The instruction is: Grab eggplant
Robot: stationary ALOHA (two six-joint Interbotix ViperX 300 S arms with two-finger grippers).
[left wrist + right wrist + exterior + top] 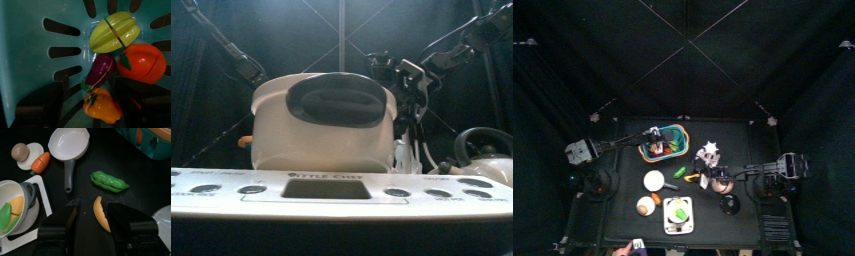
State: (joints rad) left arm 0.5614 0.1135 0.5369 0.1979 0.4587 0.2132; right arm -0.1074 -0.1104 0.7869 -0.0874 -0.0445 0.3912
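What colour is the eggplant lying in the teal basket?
Dark purple with a green stem cap, clearest in the left wrist view: eggplant.

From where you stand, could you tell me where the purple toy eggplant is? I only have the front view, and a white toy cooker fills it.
Observer: The purple eggplant lies in the teal slotted basket, between a yellow-green starfruit, a round orange fruit and an orange bell pepper.
Operator: Thank you. Is the left gripper near it?
Observer: The left gripper hangs over the basket, jaws open, one on either side of the pepper and the eggplant's stem end.
Operator: And the right arm?
Observer: The right gripper is open above an orange crescent piece on the black table, near a green pea pod.
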